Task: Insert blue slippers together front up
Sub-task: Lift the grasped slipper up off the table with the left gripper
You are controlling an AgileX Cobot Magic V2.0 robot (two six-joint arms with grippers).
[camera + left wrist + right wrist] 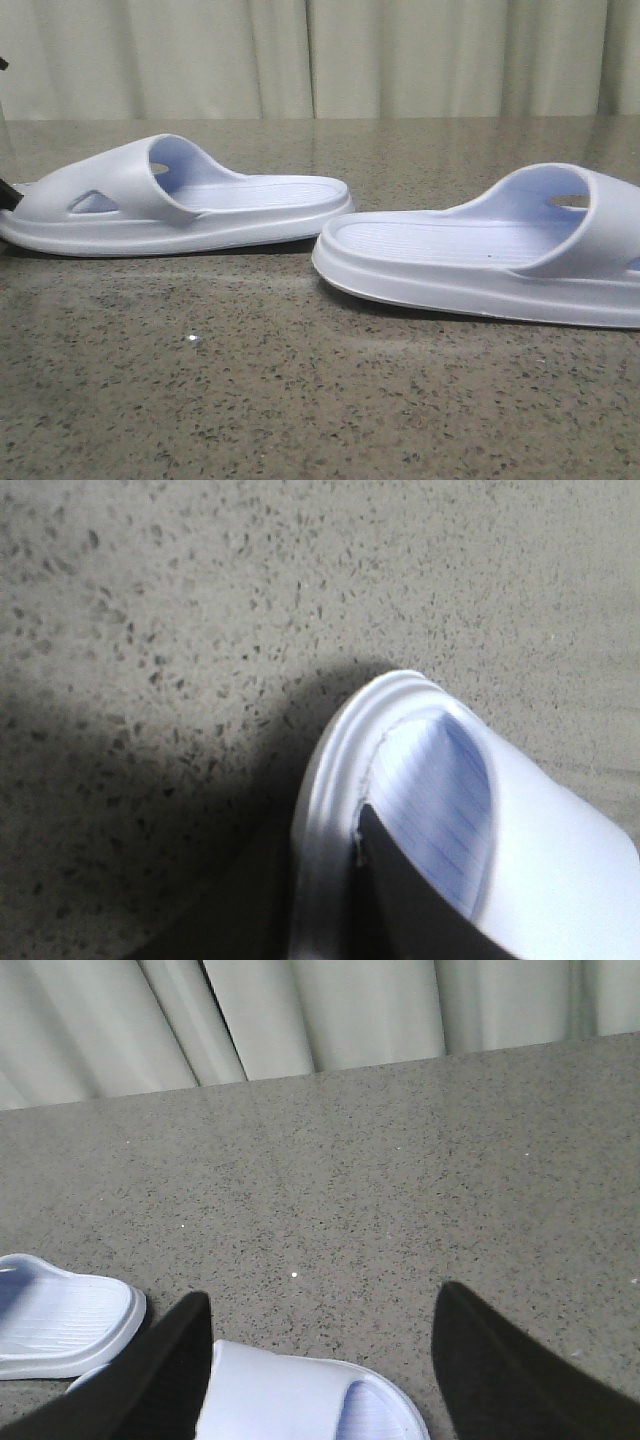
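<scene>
Two pale blue slippers lie on the speckled table. The left slipper (170,200) has its strap to the left; the right slipper (480,250) has its strap to the right. My left gripper (318,845) grips the left slipper's front rim (330,780), with one finger (410,890) on the ribbed footbed and the other outside the sole. Only a black bit of it (8,195) shows in the front view. My right gripper (325,1295) is wide open over the right slipper's strap (290,1395), its fingers (170,1370) on either side.
The left slipper's heel (60,1325) lies well away from my right gripper's finger. The grey-brown speckled tabletop (300,400) stretches in front of both slippers. A pale curtain (320,55) hangs behind the table's far edge.
</scene>
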